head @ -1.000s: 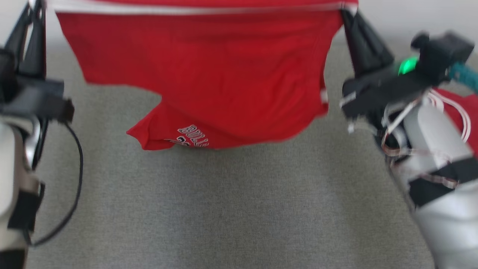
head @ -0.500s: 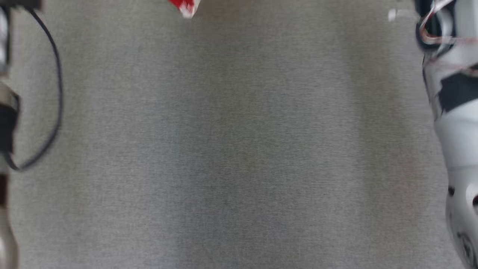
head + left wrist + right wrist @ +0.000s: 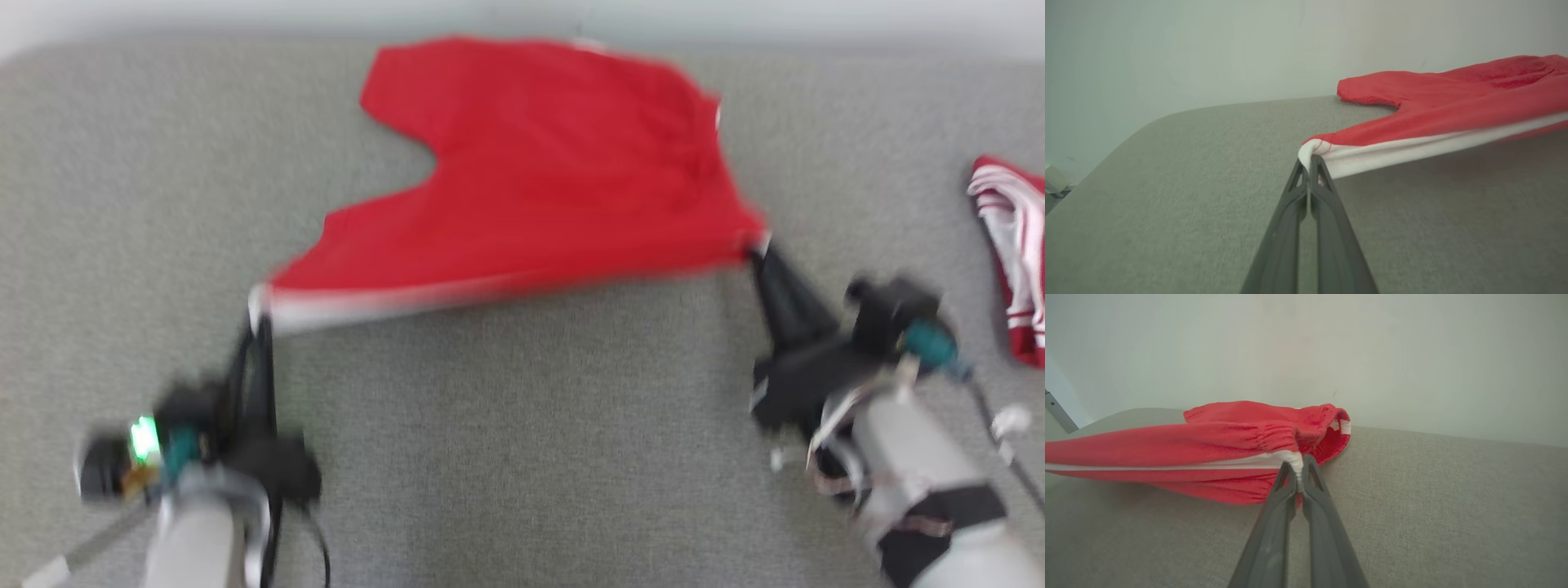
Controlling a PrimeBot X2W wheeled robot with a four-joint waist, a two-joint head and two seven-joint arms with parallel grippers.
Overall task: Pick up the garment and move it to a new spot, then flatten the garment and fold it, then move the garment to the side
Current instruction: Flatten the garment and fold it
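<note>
- Got a red garment (image 3: 539, 188) on the far half of the grey worktop (image 3: 531, 457). Far end is lying close to the worktop's back edge, white-banded near edge is pulled taut and lifted off the worktop.
- Over the worktop's near-left part, left claw (image 3: 260, 314) pressed together on one corner of that white band. Sharpest in the left wrist view, with cloth nipped right at the tips.
- Over the worktop's right-middle, right claw (image 3: 759, 249) pinching the band's other end. Gathered fabric bunched at the tips in the right wrist view.
- Underside of the lifted part is in shadow and hidden by the top layer, so can't say how the lower layer hangs above the worktop.
- Head view smeared with motion blur. Hard to pin down where the cloth actually leaves the worktop, and stitching is just mush.
- Toward the worktop's right side, a second red piece (image 3: 1008, 253) with white stripes, well apart from the right claw. Cut off by the frame edge, so can't tell what sort of item it is.
- Both pale forearms (image 3: 922, 457) chopped off at the bottom of the head view, down at the worktop's near edge.
</note>
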